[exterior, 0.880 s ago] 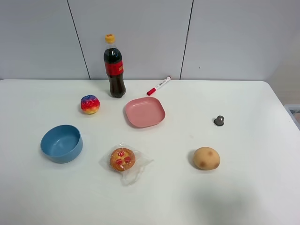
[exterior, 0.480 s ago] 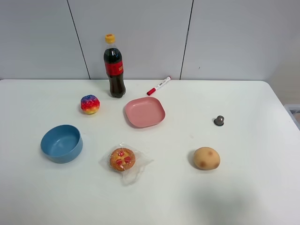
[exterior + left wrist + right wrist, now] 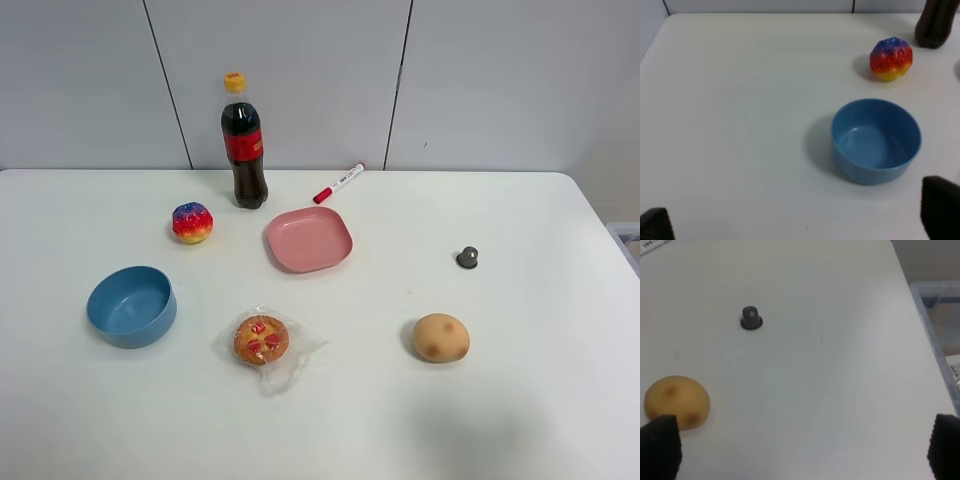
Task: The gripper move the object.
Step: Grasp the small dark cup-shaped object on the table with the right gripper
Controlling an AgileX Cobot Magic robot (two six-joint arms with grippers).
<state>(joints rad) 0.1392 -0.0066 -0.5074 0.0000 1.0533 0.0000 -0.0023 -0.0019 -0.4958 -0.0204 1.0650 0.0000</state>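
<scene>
Evidently the approach step is in hand. High camera: the tiny dark grey metallic dome-shaped object (image 3: pixel 467 258) stands on the white table (image 3: pixel 560 400), near the tan bread-like lump (image 3: pixel 441 338); no arm shows, and nothing has moved since the earlier frames. Left wrist: the left gripper (image 3: pixel 797 220) is spread wide, empty, near the round blue plastic bowl (image 3: pixel 875 140). Right wrist: the right gripper (image 3: pixel 802 447), also spread and empty, should next, I judge, advance and descend around the object.

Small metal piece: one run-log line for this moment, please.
small metal piece: upright on table, untouched | right gripper: open, short of it | left gripper: open, near blue bowl | contact: none
</scene>
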